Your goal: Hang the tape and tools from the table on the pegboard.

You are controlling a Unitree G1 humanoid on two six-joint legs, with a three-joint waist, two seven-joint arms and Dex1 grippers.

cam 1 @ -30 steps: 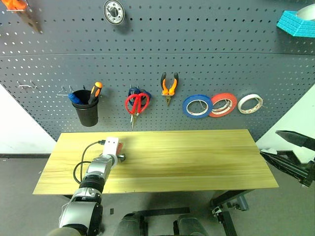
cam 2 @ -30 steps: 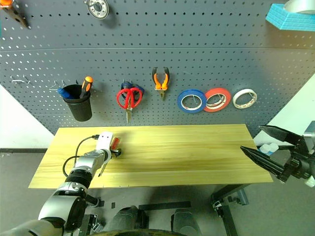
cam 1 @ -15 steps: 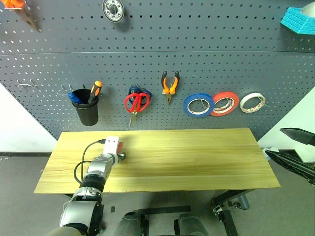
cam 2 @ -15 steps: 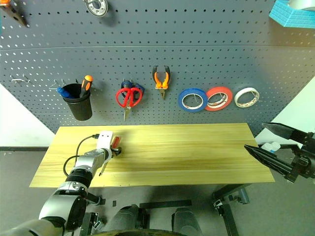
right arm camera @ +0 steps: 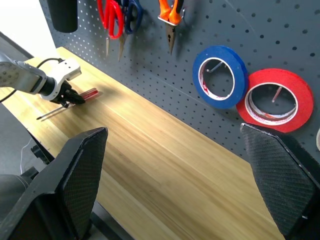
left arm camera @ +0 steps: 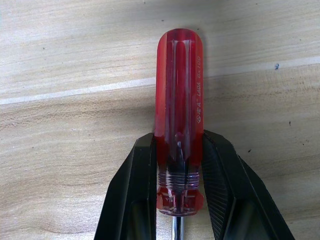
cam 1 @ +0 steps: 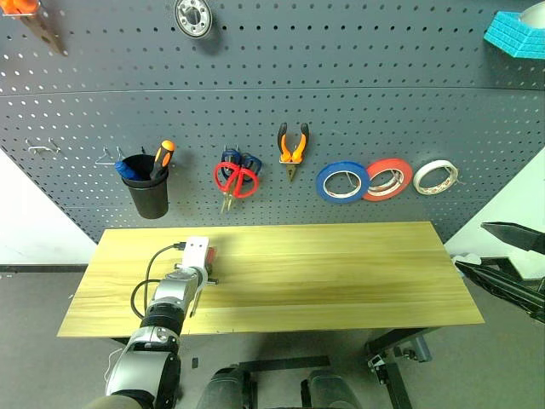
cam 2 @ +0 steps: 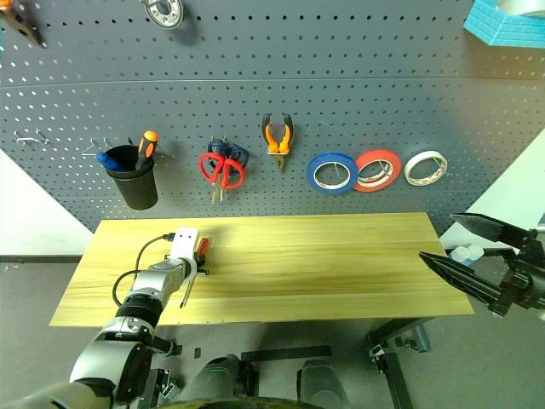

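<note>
L gripper (left arm camera: 179,200) is pinching the red-handled screwdriver (left arm camera: 178,120) at the shaft end of its handle, both black fingers (left arm camera: 137,190) pressing on the handle sides. Screwdriver is lying flat on the table (cam 1: 341,273), near the table's left end, handle pointing toward the pegboard (cam 1: 341,85), steel shaft running back under the wrist toward the table's front edge.

R gripper (cam 2: 477,256) is hanging off the table's right end, well apart from the top, fingers spread wide w/ nothing between them.

On the pegboard, above the table's back edge: blue tape roll (cam 1: 342,182) is hanging on a hook above the table's right half, touching the red-orange tape roll (cam 1: 386,179) just right of it; white tape roll (cam 1: 434,177) is sitting further right. Orange-and-black pliers (cam 1: 293,146) are hanging nose down above the table's middle. Red-handled scissors (cam 1: 236,181) are hanging blades down just left of the pliers, overlapping blue-handled scissors (cam 1: 232,158) behind them. Black cup (cam 1: 148,192) w/ an orange-and-black screwdriver (cam 1: 163,158) is hanging above the table's left end.
</note>
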